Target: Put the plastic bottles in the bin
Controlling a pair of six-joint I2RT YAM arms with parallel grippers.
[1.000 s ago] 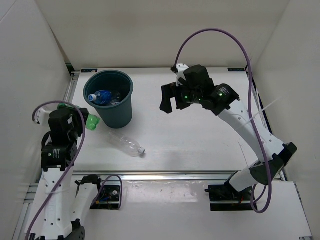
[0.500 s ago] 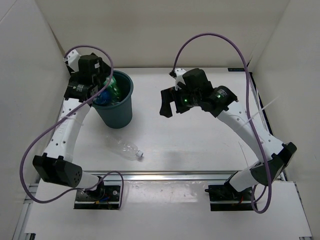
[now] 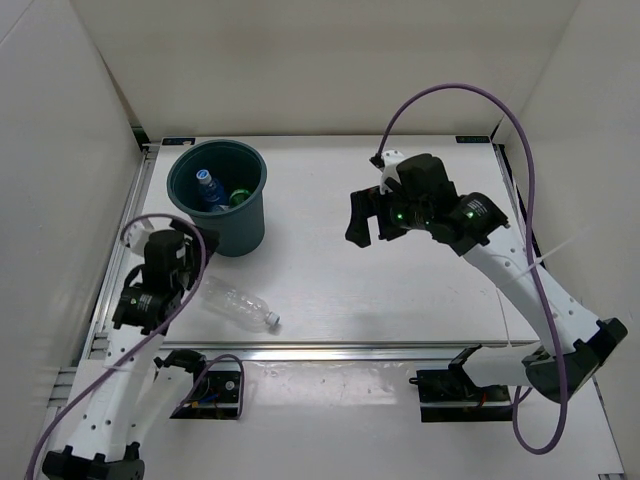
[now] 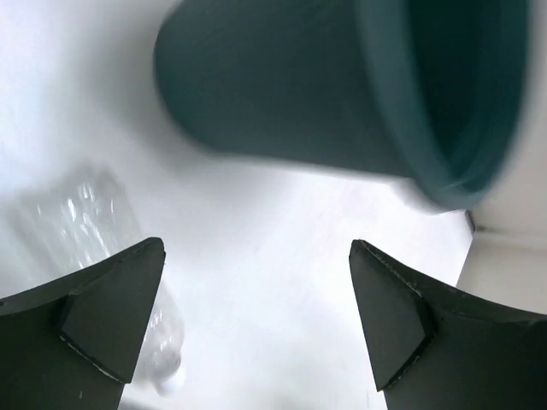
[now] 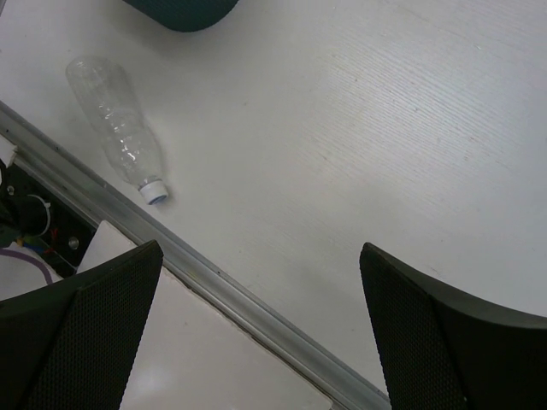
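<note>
1. Left gripper (image 4: 256,248): jaws spread wide with nothing between them. It hangs well above the white bench (image 3: 400,290), just near-side of the bin. Its wrist view shows the bin wall ahead and a blurred bottle by the left finger.
2. Round dark teal plastic bin (image 3: 262,180): upright at the far left of the bench. Inside are a blue-labelled plastic bottle (image 3: 207,188) and a green-tinted one (image 3: 240,197).
3. Clear plastic bottle with white cap (image 3: 238,303): outside the bin, lying on its side on the bench just near-side of it, cap toward the right. Nothing touches it.
4. Right gripper (image 5: 261,248): jaws apart, empty, held high over mid-bench, well apart from the bottle.
5. Step in hand (judgement): two bottles are binned and the pickup of the last is starting. The left gripper is nearest.
6. Next move calls for lowering the left gripper so its jaws straddle the bottle's body across its length, closing gently since the thin wall may buckle or roll, then lifting over the rim.
</note>
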